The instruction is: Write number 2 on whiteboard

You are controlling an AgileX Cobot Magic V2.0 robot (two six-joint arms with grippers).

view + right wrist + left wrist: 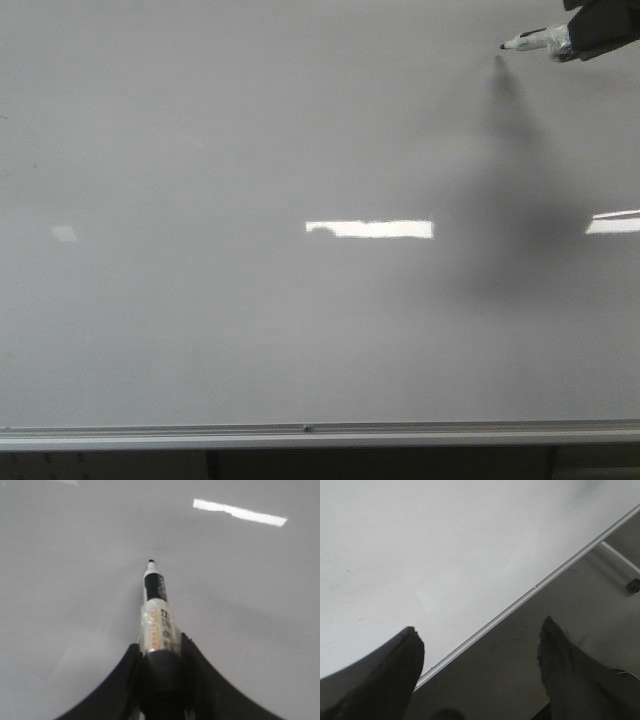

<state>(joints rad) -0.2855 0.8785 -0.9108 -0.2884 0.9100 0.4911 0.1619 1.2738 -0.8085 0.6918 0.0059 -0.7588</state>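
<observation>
Spread left jaws hang over whiteboard (250,330) rail (300,432); right jaws clamp marker (535,42) near bare board.

marker (530,42) at far upper right of whiteboard (250,150), tip pointing left, seemingly just off the surface (contact unclear); rail (300,432) along bottom edge.

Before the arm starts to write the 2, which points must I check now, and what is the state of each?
1. Marker held firm in the right gripper: ok, clamped between both fingers.
2. Cap off, tip exposed: ok, dark tip visible.
3. Tip touching the whiteboard: cannot tell; tip and its shadow sit close together.
4. Board blank where writing starts: ok, no strokes seen, only light reflections.
5. Left gripper clear of the writing area: ok, open and empty near the bottom rail.
6. Ink flows: cannot tell.
</observation>
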